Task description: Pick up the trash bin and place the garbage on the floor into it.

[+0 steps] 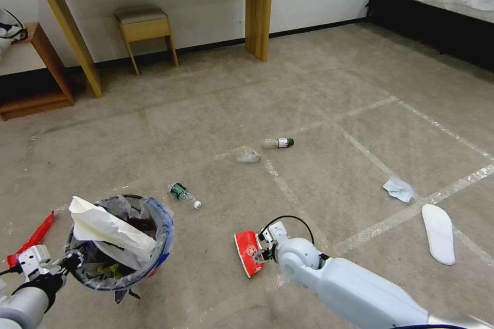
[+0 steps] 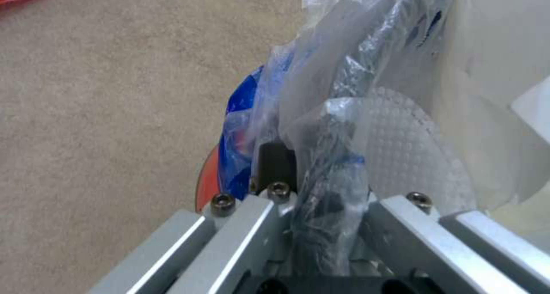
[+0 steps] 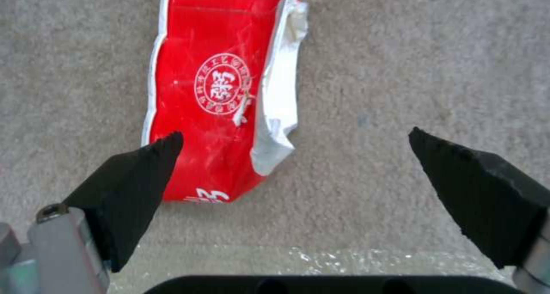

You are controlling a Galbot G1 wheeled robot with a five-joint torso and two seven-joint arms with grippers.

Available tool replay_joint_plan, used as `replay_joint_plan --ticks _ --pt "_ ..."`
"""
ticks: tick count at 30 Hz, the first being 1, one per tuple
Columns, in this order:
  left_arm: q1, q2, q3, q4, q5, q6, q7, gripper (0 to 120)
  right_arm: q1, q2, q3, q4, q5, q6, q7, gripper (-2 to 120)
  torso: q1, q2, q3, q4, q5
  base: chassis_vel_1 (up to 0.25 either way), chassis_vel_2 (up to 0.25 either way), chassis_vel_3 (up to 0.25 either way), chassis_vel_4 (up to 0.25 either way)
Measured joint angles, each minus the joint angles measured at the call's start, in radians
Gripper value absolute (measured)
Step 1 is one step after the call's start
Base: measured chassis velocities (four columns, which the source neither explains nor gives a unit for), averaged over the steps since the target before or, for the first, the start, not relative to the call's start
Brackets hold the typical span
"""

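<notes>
Left gripper [image 1: 72, 261] is clamped on the rim of the round blue plastic trash bin [image 1: 121, 247], lined with a crinkly clear bag and stuffed with white paper, held above the carpet. Right gripper [image 3: 295, 156] hangs over the flattened red wrapper [image 1: 249, 253] beside the bin, its black fingers [image 3: 137, 173] spread wide. Beyond the bin lies a clear green-labelled bottle [image 1: 183, 195].

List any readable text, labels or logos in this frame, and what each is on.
Red wrapper: round white seal with characters inside, too blurred to read; white print at its near end, cut off.
Bottle: label too small to read.
Green-label bottle: too small to read.
Nothing else carries text.
</notes>
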Motion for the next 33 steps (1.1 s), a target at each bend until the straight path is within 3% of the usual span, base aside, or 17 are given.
replay_joint_plan --ticks 2,4,13,15,22,30,33 --pt "-0.001 0.0 0.0 0.001 0.0 0.0 0.0 1 -0.001 0.014 0.0 -0.018 -0.004 0.0 -0.004 99 0.0 0.0 0.0 -0.0001 0.0 0.0 0.0 0.0 0.0" --pt "-0.001 0.003 0.0 0.004 -0.001 -0.001 0.0 1 -0.004 0.036 0.0 -0.044 -0.013 0.005 -0.016 90 0.0 0.0 0.0 -0.0001 -0.0001 0.0 0.0 0.0 0.0" --pt "-0.001 0.011 0.0 0.009 -0.005 -0.001 0.0 1 -0.01 0.105 0.003 -0.126 -0.068 0.063 -0.052 82 0.0 0.0 0.0 -0.0001 0.0001 0.0 0.0 0.0 0.0" --pt "-0.001 0.009 0.003 0.012 -0.005 -0.001 0.001 1 -0.01 0.128 0.005 -0.16 -0.09 0.083 -0.064 73 0.0 0.0 0.0 -0.0001 0.0 0.0 0.0 0.0 0.0" --pt "-0.003 0.011 0.005 0.02 -0.005 -0.002 0.002 1 -0.007 0.156 0.009 -0.209 -0.132 0.11 -0.084 70 0.0 0.0 0.0 0.0 0.0 0.0 0.0 0.0 0.0" --pt "-0.007 0.012 0.008 0.024 -0.005 -0.002 0.003 1 -0.005 0.166 0.016 -0.245 -0.159 0.123 -0.096 51 0.0 0.0 0.0 0.0 0.0001 0.0 0.0 0.0 0.0" --pt "-0.009 0.011 0.01 0.027 -0.004 -0.002 0.003 1 -0.007 0.167 0.022 -0.262 -0.171 0.135 -0.104 33 0.0 0.0 0.0 0.0 0.0002 0.0 0.0 0.0 0.0"
